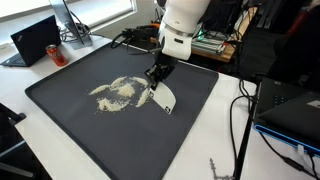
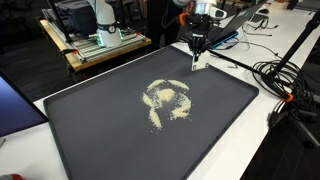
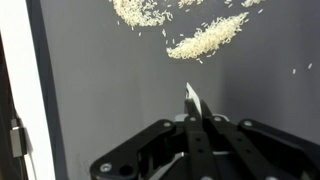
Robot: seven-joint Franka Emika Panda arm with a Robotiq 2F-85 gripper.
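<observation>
The black two-fingered tool (image 3: 192, 122) has its fingers drawn together and clamps the top of a thin flat white scraper (image 3: 191, 98), which the wrist view shows edge-on as a narrow pale sliver poking out beyond the fingertips. In both exterior views the tool (image 1: 158, 74) (image 2: 198, 41) hangs from the white robot arm (image 1: 183, 25) and points downward, with the scraper (image 1: 164, 98) (image 2: 197, 59) slanting below it toward a large dark grey rectangular mat (image 1: 60, 110). The scraper's lower edge hangs a little above the mat's surface. Near the scraper, separated from it by a strip of bare mat, lies a scattered pile of pale rice grains (image 1: 118, 93). In an exterior view the grains form a rough ring with loose trails (image 2: 168, 100) near the middle of the mat (image 2: 120, 140), and the scraper stands between that ring and one edge of the mat. In the wrist view, bands of rice (image 3: 205, 40) lie ahead of the scraper's tip, with a few stray grains dotted over the mat (image 3: 110, 90) around them. The mat lies on a white worktop (image 1: 225, 130), which shows as a pale border around it (image 3: 15, 80). Beyond one corner of the mat stands an open black laptop (image 1: 35, 40). Black cables (image 1: 240, 110) trail across the worktop beside the mat, and a tangle of them (image 2: 275, 75) lies off its side.
</observation>
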